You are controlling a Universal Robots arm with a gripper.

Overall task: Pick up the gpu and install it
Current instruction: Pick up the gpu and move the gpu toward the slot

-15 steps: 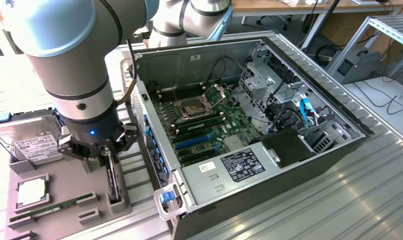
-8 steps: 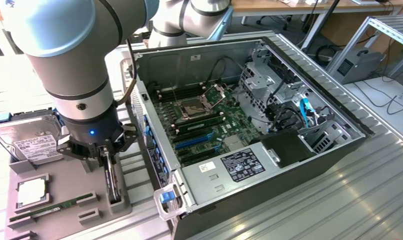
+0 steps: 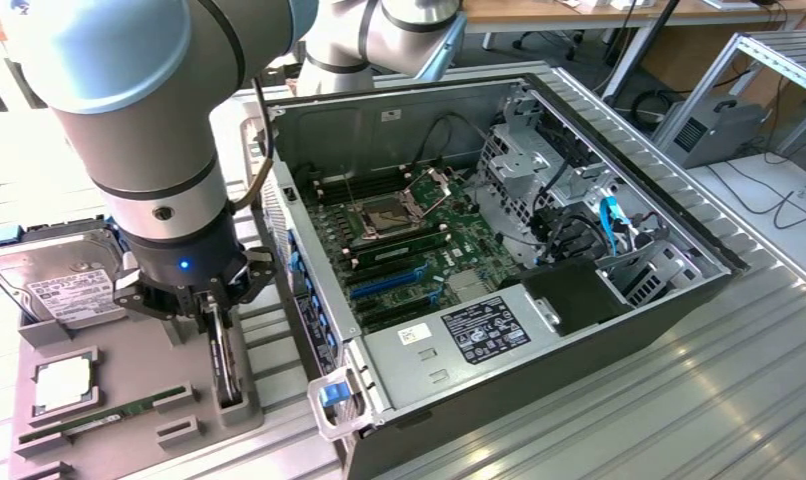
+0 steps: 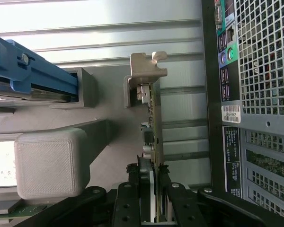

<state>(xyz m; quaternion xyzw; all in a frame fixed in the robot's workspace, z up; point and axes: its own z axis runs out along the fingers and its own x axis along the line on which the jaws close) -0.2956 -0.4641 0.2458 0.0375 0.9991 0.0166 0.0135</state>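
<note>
— Where is the gpu [image 3: 224, 352] sitting?
— It is standing on edge in a slot of the grey parts tray [image 3: 126, 362], just beside the open computer case [image 3: 376, 125], on the exterior view's left.
— What is the gripper [image 4: 149, 171] doing?
— It is clamping the card's upper edge, jaws pressing both faces. The hard drive [image 3: 59, 282] is lying in the tray nearby.

Bright, even light fills the exterior view. A broad soft highlight runs down the robot arm [image 3: 96, 90], and the computer case [image 3: 376, 130] is shaded along its inner walls. In the wrist view the ribbed tabletop [image 4: 109, 19] washes out to white glare, while the gpu [image 4: 156, 118], clamped between the jaws, sits dim.
</note>
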